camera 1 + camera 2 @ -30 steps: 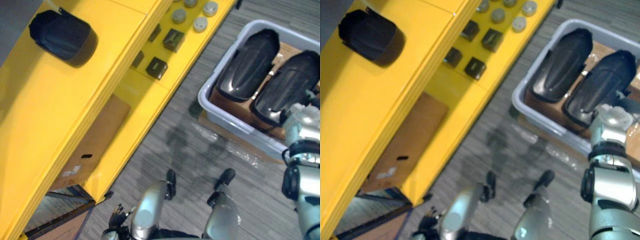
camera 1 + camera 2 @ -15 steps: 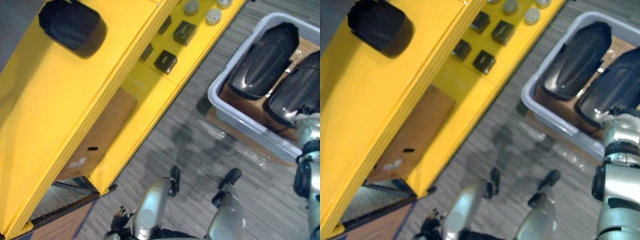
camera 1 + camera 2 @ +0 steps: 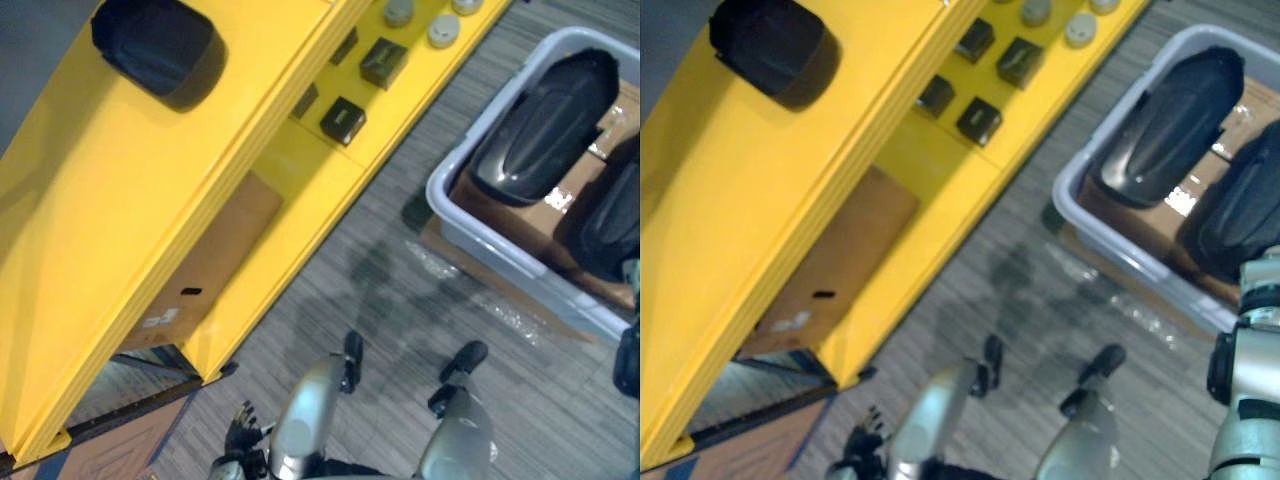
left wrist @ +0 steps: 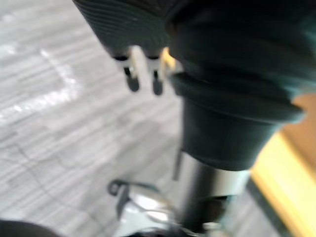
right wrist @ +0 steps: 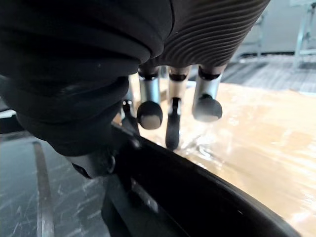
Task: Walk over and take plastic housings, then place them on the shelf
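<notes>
Two glossy black plastic housings lie side by side in a grey tote [image 3: 480, 235] on the floor at the right: the left housing [image 3: 545, 125] and the right housing [image 3: 1240, 205]. My right arm reaches down to the near end of the right housing. In the right wrist view my right hand [image 5: 149, 98] curls its fingers over that housing's black rim [image 5: 197, 192]. A third black housing [image 3: 155, 45] rests on top of the yellow shelf [image 3: 120, 220]. My left hand [image 4: 143, 74] hangs low at my side with straight fingers, holding nothing.
Small black boxes [image 3: 343, 120] and grey round caps [image 3: 440, 30] sit on the shelf's lower level. A cardboard box [image 3: 200, 270] stands under the shelf. Brown cardboard [image 5: 266, 133] lines the tote. Grey carpet lies between shelf and tote.
The whole picture has shifted, so the camera has moved; shelf and tote keep their places. My right arm stays at the near end of the right housing.
</notes>
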